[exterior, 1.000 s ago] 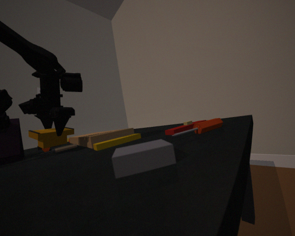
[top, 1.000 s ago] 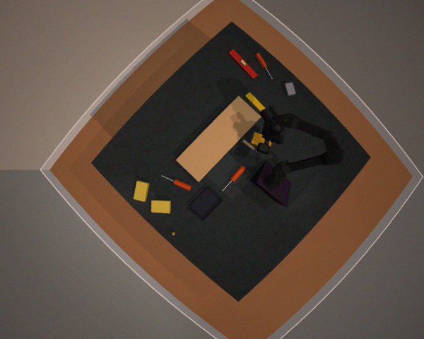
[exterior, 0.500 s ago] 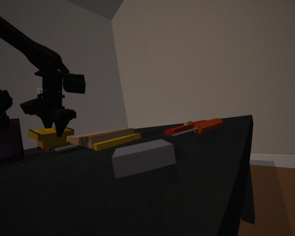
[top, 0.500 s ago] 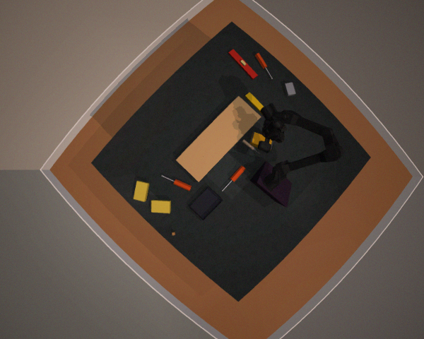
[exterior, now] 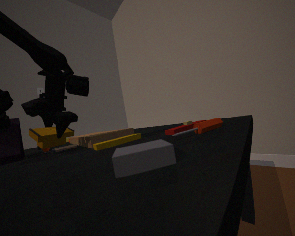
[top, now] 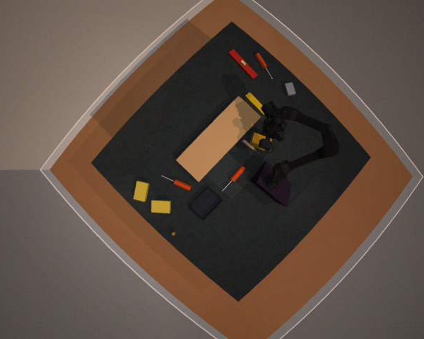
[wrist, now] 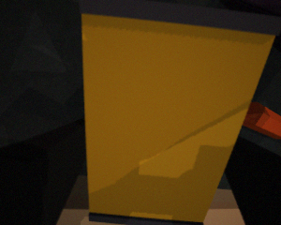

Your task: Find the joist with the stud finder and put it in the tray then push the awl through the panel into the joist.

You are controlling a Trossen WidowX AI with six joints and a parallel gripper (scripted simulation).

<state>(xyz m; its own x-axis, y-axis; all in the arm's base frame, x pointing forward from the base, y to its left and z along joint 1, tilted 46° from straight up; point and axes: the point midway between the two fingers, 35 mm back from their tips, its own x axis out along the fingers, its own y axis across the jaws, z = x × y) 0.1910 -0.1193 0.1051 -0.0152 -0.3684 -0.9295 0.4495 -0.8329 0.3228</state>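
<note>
You had the fingers (exterior: 56,132) clamped wide on the yellow stud finder (exterior: 47,135), lifted off the bench (exterior: 142,203), probably ready to sweep the panel (top: 219,136) beside them.

The table (exterior: 147,203) carries a dark, near-black top and serves as the reference point. Beneath it and around all four sides lies a brown floor (top: 336,263), bordered by a pale baseboard (exterior: 277,160) that appears behind the table's far corner in the exterior view. Two plain walls (exterior: 193,63) meet in a vertical corner above the table's back edge; the wall left of that corner is greyer and darker. A small pale wall plate (exterior: 40,90) sits on it. Lighting is dim.
</note>
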